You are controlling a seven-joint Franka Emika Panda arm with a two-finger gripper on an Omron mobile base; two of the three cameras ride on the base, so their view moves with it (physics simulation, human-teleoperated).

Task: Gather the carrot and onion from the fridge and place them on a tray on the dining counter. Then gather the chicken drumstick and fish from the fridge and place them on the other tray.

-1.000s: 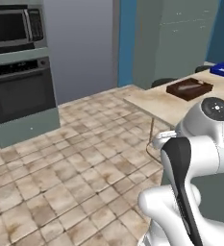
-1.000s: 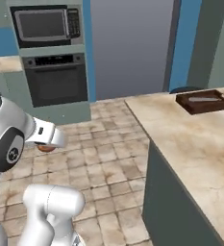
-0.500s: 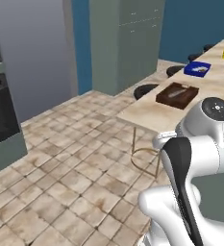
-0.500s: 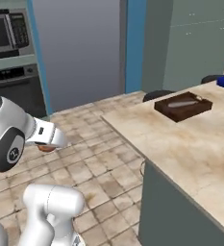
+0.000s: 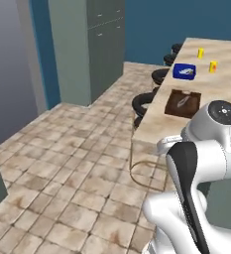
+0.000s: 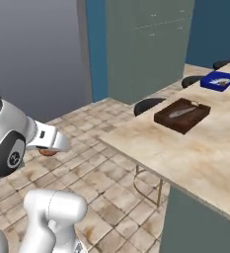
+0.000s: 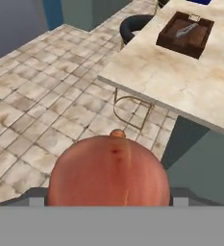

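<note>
Across the tiled kitchen, the counter (image 7: 180, 81) lay at one o'clock; our end effector (image 7: 108, 202) gripped the onion (image 7: 108, 170), which we should carry level to the brown tray (image 7: 185, 33)

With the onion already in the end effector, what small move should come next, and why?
Probably keep driving toward the dining counter until the brown tray is within reach. The end effector holds the onion close to the arm, and the tray sits far ahead on the counter; it already holds something grey.
</note>
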